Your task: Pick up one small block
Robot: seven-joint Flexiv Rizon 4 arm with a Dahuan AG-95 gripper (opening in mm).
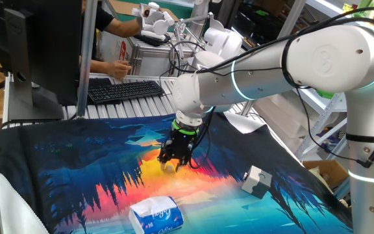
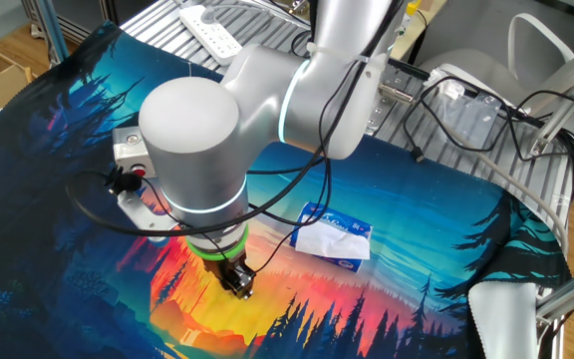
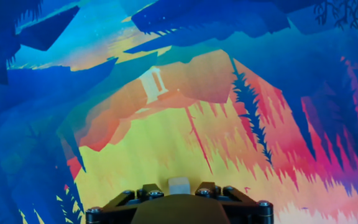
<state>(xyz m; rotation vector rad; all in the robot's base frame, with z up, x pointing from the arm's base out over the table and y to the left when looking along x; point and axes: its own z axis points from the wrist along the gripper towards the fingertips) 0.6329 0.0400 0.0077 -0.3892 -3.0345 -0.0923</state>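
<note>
Fixed views show a large silver robot arm [image 1: 317,58] reaching down over a table covered by a colourful forest-sunset cloth [image 1: 76,169]. Near the cloth's middle, its gripper [image 1: 171,164] hangs low above the orange patch. A white-and-blue tissue pack [image 1: 156,214] lies by one edge, and a grey-and-white cube [image 1: 254,181] sits toward another edge. Hand view shows the small block [image 3: 178,185], a pale cream cube, between the fingers [image 3: 209,190], which are half open around it just above the yellow part of the cloth.
</note>
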